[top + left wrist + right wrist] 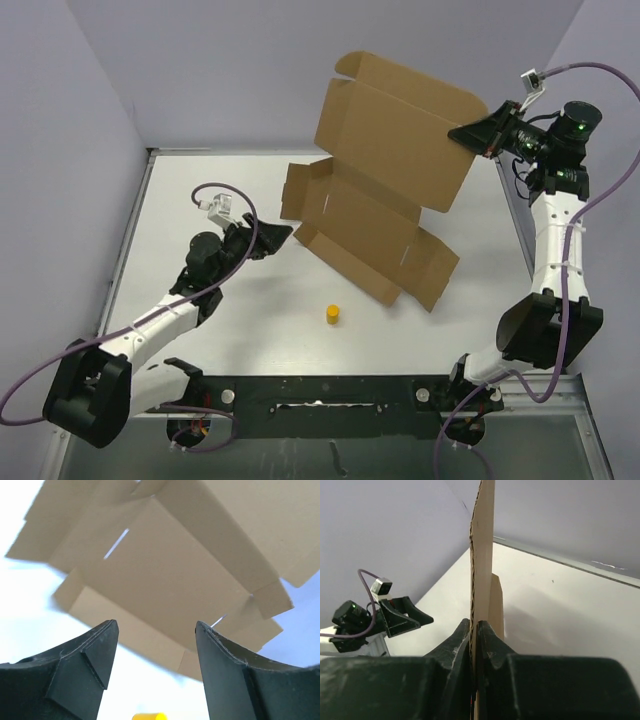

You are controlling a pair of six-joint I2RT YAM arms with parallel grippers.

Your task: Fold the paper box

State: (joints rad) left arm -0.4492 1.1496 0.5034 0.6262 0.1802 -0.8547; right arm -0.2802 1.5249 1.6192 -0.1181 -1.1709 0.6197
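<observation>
Closest to the lens, the black two-finger right gripper (476, 630) has its fingers pressed together on the thin edge of an upright brown cardboard panel, which rises straight up out of the pinch. That panel is the large lid of the plain brown die-cut cardboard paper box (372, 228). The box hangs in the air over the far middle and right of the flat white table (200, 200). Its base panel and short side flaps hang opened out in the air, and the lid stands lifted toward the far edge, held at its right-hand side. The black left gripper (156, 630) has its fingers spread wide and empty, just short of the box's near left flap and pointed at the base panel. A small yellow cylinder (332, 314) stands apart from the box, toward the near edge. The step in hand looks like raising and creasing the lid while the base is not yet formed, so the fold seems at an early stage. The next move probably calls for the left gripper to press down or stand up a side flap while the right keeps the lid steady. A pull on the lid could drag the whole sheet.
</observation>
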